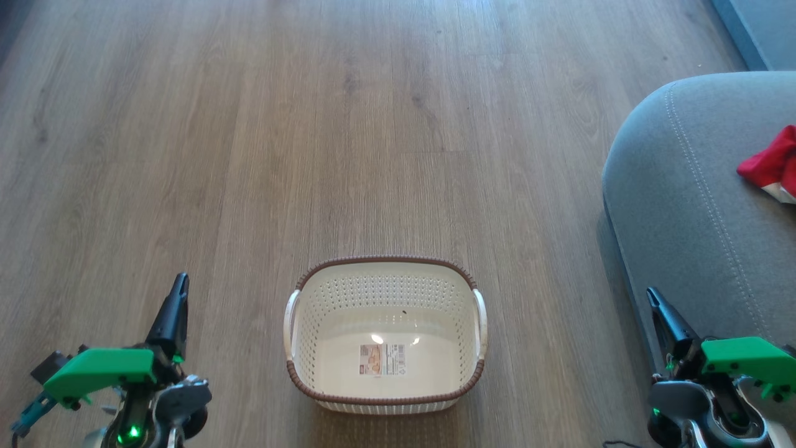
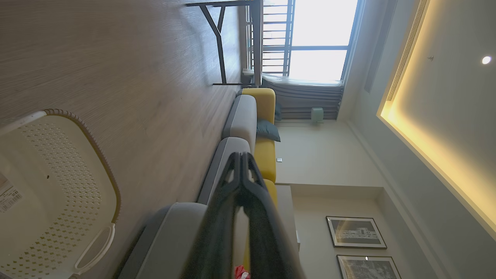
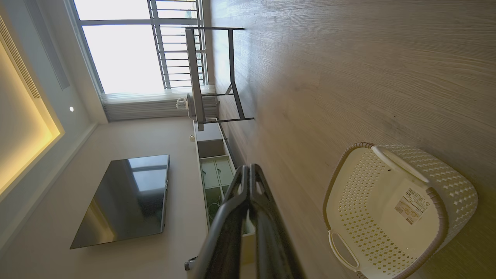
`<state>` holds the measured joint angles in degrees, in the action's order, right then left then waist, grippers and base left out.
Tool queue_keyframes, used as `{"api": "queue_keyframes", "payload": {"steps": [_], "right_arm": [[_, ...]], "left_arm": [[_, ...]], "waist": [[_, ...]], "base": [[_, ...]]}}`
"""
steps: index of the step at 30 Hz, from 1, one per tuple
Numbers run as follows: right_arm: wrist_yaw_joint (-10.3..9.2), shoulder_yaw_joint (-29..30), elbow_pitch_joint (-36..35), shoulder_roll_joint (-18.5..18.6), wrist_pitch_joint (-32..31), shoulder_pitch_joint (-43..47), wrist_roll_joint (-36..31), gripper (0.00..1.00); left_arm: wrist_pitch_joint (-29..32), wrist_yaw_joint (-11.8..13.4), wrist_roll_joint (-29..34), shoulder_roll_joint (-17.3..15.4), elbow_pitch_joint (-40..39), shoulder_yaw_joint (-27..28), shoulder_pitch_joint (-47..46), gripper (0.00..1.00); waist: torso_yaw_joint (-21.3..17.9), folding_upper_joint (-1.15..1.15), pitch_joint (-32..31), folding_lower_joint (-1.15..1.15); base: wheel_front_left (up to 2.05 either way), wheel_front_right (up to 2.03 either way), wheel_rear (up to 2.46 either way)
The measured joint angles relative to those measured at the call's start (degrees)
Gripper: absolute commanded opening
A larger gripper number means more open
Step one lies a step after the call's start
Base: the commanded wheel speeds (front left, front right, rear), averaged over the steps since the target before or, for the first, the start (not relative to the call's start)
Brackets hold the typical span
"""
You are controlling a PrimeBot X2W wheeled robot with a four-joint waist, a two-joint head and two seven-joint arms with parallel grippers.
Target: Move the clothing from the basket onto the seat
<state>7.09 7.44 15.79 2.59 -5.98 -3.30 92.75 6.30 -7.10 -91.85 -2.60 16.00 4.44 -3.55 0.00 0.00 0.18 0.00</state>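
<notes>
Red clothing [image 1: 771, 163] lies on the grey seat [image 1: 684, 218]; the basket [image 1: 385, 289] stands on the wooden floor [image 1: 249, 124].

Head view: the clothing is a crumpled bright red bundle with a white patch, well in from the seat's rounded, pale-stitched corner and cut off by the frame. The cream perforated basket, brown-rimmed, shows a label on its bare bottom. The left tool [image 1: 181, 283] and right tool [image 1: 652, 297] flank it, each pinched together and holding nothing.
Left wrist view: closed fingers [image 2: 248, 193] cross the seat [image 2: 170, 232]; a scrap of red clothing [image 2: 241, 272] peeks beneath them, the basket [image 2: 69, 162] beside.
Right wrist view: closed fingers [image 3: 232, 217], then the basket [image 3: 356, 217] on the floor.
</notes>
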Motion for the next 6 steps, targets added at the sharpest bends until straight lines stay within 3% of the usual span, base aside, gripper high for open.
{"api": "queue_keyframes", "payload": {"steps": [6], "right_arm": [[0.00, 0.01, 0.00, -0.01, 0.00, 0.00, 0.00, 0.00]], "left_arm": [[0.00, 0.00, 0.00, 0.00, 0.00, 0.00, 0.00, 0.00]], "waist": [[0.00, 0.00, 0.00, 0.00]], "base": [[0.00, 0.00, 0.00]]}}
